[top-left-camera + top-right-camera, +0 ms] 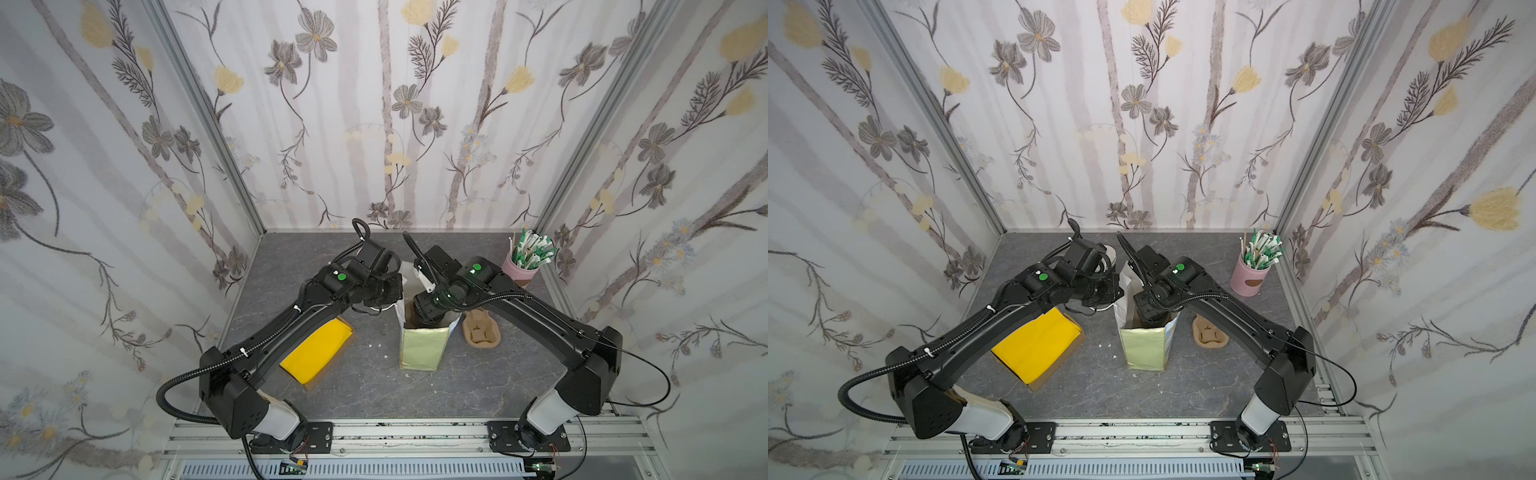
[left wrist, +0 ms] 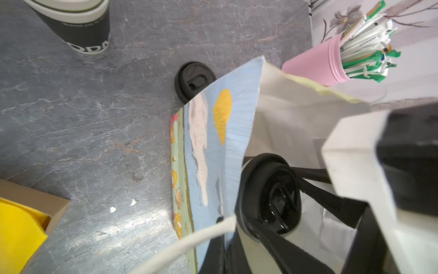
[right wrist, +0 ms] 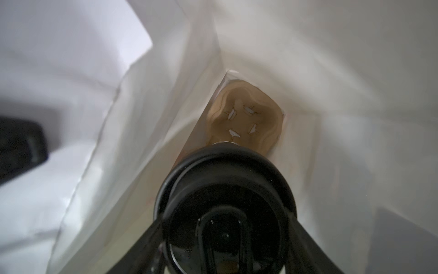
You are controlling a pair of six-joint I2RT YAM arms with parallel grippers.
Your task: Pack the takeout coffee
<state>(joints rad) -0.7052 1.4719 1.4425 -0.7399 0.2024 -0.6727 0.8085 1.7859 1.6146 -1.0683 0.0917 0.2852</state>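
My right hand (image 3: 227,227) is down inside the paper bag (image 1: 419,353), clasping the lidded takeout coffee (image 3: 222,180) over the cardboard carrier (image 3: 246,118) on the bag floor. Lid's on; seating it and letting go remain, I reckon. My left hand (image 1: 374,303), at the bag's 10 o'clock, is pinched shut, on what I can't tell.

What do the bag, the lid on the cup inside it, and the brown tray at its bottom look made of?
Bag: matte paper, printed outside, white inside; it holds sharp creases. Lid: glossy black plastic, judging by its highlights. Tray: likely moulded paper pulp, dull tan, with soft pressed contours.
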